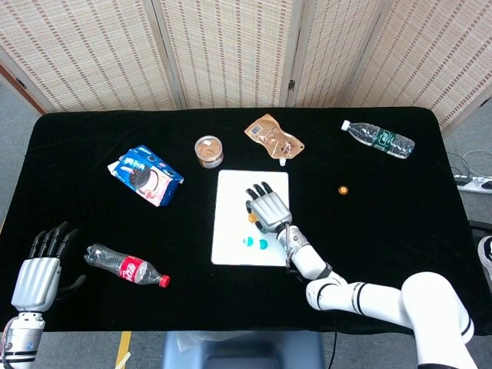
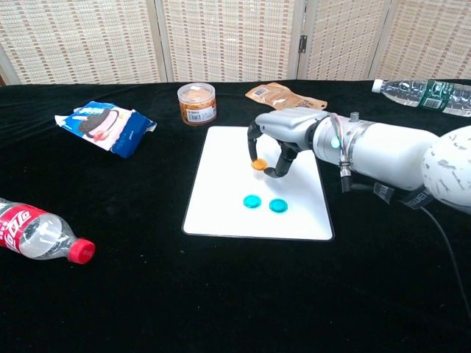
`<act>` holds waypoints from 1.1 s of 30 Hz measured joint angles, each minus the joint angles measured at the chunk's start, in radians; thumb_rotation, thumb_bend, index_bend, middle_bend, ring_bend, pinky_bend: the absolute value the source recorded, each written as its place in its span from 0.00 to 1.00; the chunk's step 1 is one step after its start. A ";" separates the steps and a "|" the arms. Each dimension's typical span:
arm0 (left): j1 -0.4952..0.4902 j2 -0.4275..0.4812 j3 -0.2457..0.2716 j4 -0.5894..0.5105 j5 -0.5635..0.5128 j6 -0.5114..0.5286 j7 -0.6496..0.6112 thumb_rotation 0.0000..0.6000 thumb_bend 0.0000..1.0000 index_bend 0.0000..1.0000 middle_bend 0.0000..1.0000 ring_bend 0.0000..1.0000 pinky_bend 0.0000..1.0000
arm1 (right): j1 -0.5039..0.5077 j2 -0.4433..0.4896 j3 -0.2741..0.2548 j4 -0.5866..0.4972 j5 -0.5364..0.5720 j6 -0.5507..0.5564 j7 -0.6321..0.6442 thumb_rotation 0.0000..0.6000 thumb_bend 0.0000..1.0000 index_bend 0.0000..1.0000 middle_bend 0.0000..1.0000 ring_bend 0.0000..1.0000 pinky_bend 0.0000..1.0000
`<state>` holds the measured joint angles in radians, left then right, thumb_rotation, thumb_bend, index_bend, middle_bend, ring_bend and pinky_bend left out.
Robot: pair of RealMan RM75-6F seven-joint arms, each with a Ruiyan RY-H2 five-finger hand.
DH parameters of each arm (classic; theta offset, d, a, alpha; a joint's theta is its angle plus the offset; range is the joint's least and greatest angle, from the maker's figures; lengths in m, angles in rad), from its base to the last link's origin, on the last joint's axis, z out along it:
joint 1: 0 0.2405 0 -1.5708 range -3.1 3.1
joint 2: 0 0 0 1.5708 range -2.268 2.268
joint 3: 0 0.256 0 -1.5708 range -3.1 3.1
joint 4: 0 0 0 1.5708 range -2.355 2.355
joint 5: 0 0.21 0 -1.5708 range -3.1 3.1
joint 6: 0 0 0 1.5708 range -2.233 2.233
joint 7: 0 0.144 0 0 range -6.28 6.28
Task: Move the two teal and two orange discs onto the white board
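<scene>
Orange disc (image 2: pixel 258 165) pinched in right hand (image 2: pixel 280 137), above white board (image 2: pixel 221 191), near teal discs (image 2: pixel 252 201)

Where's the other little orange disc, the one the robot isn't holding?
In the head view, the loose orange disc lies on the black table, to the right of the white board and below the green-labelled water bottle.

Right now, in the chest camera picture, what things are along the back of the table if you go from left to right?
Cookie packet → round jar → brown snack pouch → water bottle. The brown snack pouch's white spout is hidden behind the right hand.
</scene>
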<state>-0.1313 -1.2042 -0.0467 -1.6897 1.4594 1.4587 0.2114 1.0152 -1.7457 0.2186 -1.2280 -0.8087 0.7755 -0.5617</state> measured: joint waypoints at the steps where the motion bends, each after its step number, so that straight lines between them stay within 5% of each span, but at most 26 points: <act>1: 0.000 0.000 0.000 0.000 0.001 0.000 0.000 1.00 0.25 0.14 0.04 0.06 0.00 | 0.004 -0.005 0.002 0.009 0.004 -0.001 -0.001 1.00 0.45 0.49 0.14 0.00 0.00; 8: -0.001 0.002 -0.003 -0.002 -0.002 -0.001 0.002 1.00 0.25 0.14 0.04 0.06 0.00 | 0.047 -0.046 0.021 0.080 0.043 -0.021 -0.012 1.00 0.45 0.48 0.14 0.00 0.00; 18: 0.001 -0.001 -0.002 0.004 -0.005 -0.002 -0.003 1.00 0.25 0.14 0.04 0.06 0.00 | 0.064 -0.056 0.019 0.102 0.075 -0.015 -0.032 1.00 0.45 0.23 0.14 0.00 0.00; 33: -0.007 -0.004 -0.004 0.000 0.011 -0.003 -0.003 1.00 0.25 0.14 0.04 0.06 0.00 | -0.125 0.158 -0.002 0.042 0.055 0.076 0.112 1.00 0.45 0.30 0.14 0.00 0.00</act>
<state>-0.1387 -1.2086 -0.0507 -1.6896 1.4708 1.4553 0.2088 0.8901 -1.5879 0.2164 -1.1861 -0.7539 0.8514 -0.4500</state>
